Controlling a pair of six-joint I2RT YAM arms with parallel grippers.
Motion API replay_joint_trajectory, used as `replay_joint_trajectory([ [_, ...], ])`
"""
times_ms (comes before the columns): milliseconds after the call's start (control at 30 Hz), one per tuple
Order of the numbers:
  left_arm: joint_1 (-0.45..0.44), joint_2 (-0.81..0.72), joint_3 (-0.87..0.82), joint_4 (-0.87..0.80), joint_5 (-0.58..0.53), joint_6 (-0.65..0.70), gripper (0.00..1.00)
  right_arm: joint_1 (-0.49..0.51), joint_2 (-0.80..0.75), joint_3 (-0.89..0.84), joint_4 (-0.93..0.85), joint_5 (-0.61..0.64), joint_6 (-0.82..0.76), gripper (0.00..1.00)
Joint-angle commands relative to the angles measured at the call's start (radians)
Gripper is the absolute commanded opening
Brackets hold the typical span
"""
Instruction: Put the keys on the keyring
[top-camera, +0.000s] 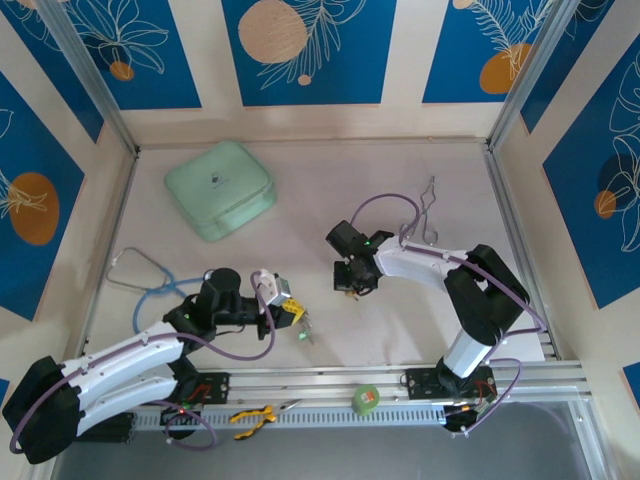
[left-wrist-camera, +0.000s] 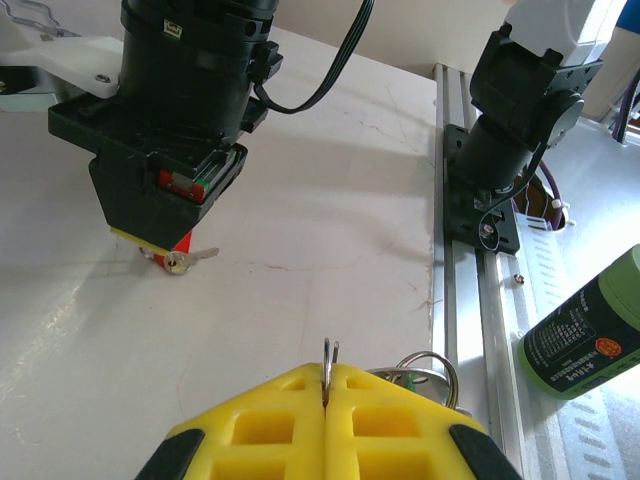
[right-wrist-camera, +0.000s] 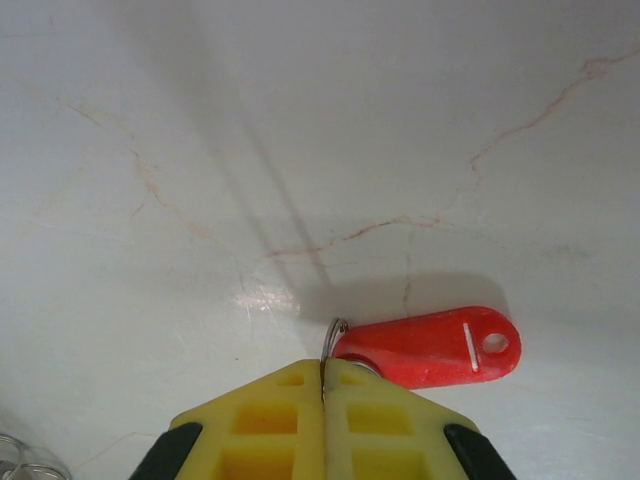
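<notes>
Underneath, cracked white tabletop (right-wrist-camera: 300, 120); left fingers (left-wrist-camera: 327, 378) clamp wire ring (left-wrist-camera: 330, 350), right fingers (right-wrist-camera: 323, 372) red key (right-wrist-camera: 430, 348).

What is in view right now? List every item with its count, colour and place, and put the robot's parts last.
case: 1, mint green, far left of the table
stethoscope: 1, blue and grey tubing, left edge of the table
forceps: 1, silvery, far right of the table
bottle: 1, green and black, on the near rail
pliers: 1, yellow handles, on the near rail, left of the bottle
red key: 1, red head, mid-table, its small ring pinched by the right gripper
green key: 1, green head, at the tip of the left gripper
metal ring: 1, silvery, pinched between the left gripper's fingers
left gripper: 1, yellow fingers, shut
right gripper: 1, yellow fingers, shut
</notes>
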Motion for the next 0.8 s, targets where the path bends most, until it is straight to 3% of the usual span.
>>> replay_joint_trajectory([
  [0, -0.007, -0.002, 0.019, 0.003, 0.022, 0.015, 0.00, -0.003, 0.019, 0.008, -0.054, -0.001, -0.013, 0.13],
  [100, -0.006, -0.002, 0.019, 0.005, 0.024, 0.016, 0.00, 0.000, 0.026, 0.017, -0.062, 0.005, -0.016, 0.22],
  [200, -0.007, -0.002, 0.018, 0.005, 0.024, 0.015, 0.00, 0.003, 0.035, 0.027, -0.070, 0.009, -0.018, 0.24],
  [333, -0.008, -0.005, 0.018, 0.000, 0.023, 0.018, 0.00, 0.005, 0.042, 0.037, -0.075, 0.018, -0.016, 0.19],
  [767, -0.007, -0.007, 0.019, 0.000, 0.024, 0.019, 0.00, 0.006, 0.066, 0.069, -0.089, 0.042, -0.021, 0.17],
])
